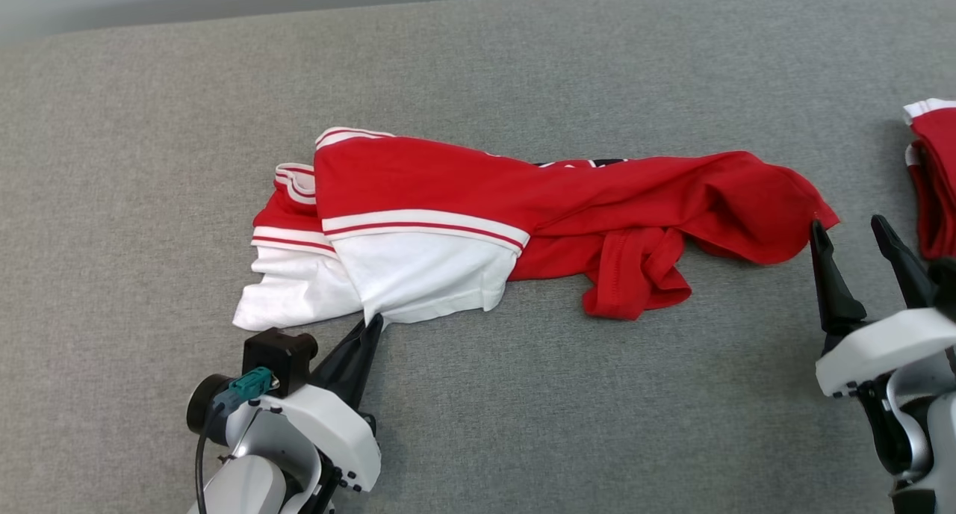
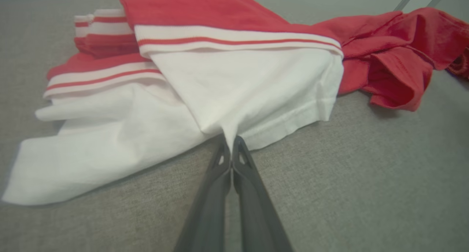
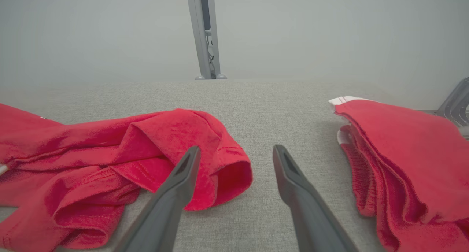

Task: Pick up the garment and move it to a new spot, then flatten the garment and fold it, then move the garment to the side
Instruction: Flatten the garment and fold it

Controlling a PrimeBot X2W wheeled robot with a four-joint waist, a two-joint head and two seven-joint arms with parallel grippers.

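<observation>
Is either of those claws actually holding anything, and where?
The left gripper pinches the garment at its white hem edge; right gripper is open, holding nothing.

Surface: a grey woven-fabric tabletop (image 1: 523,424), flat and plain, spans the head view from side to side; its weave shows clearly in both wrist views.
Far edge: the tabletop ends in a straight line near the top of the head view.
Wall: a pale grey wall (image 3: 329,32) rises behind that edge, hazy and unmarked.
Post: a slim grey metal post (image 3: 205,32) stands upright against the wall, with small rounded feet at its base.
Bars: slanted grey metal bars (image 3: 454,102) lie beyond the tabletop's right side.
Light: even and soft; shadows are faint.
</observation>
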